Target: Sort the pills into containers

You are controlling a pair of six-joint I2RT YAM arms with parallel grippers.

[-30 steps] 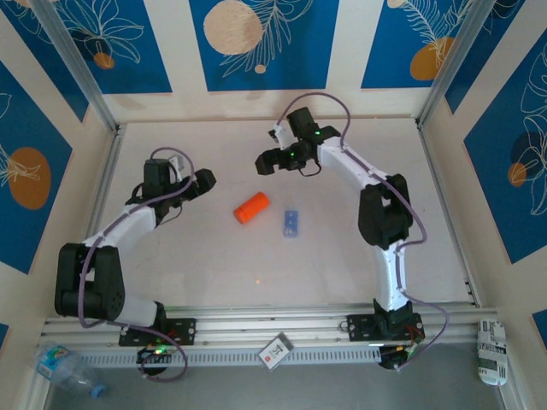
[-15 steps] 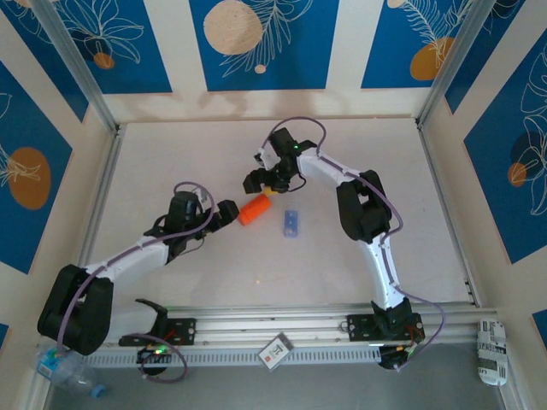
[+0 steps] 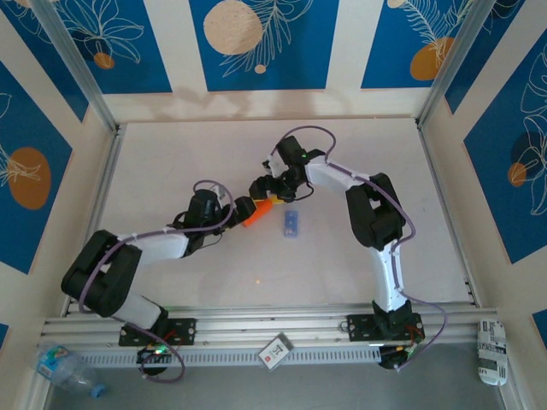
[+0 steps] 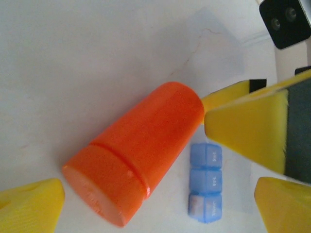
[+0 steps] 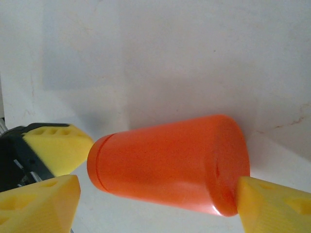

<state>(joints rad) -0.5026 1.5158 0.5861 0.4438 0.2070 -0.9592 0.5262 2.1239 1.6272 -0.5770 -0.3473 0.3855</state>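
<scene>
An orange bottle [image 3: 255, 213] lies on its side mid-table, cap end towards my left gripper [image 3: 244, 207]. In the left wrist view the bottle [image 4: 141, 145] lies between wide-open left fingertips [image 4: 31, 206], and the left gripper [image 4: 160, 208] holds nothing. My right gripper [image 3: 267, 193] hovers over the bottle's base end, open. Seen from the right wrist, the bottle [image 5: 170, 162] runs lengthwise between the right gripper's [image 5: 158, 196] fingertips [image 5: 272, 206], one touching the base rim. The pale-blue containers [image 3: 291, 224] [image 4: 205, 182] lie just right of the bottle. One pill [image 3: 257, 279] is a tiny orange speck nearer the front.
White table with raised walls on three sides. The left gripper's yellow finger [image 5: 58, 145] shows beside the cap, and the right gripper's finger [image 4: 248, 131] crowds the base end. A metal rail [image 3: 273, 320] runs along the front edge.
Both arms have closed in on the orange bottle, the left from the left and the right from the back. The right jaws have narrowed a little. The bottle and the containers have stayed put.
</scene>
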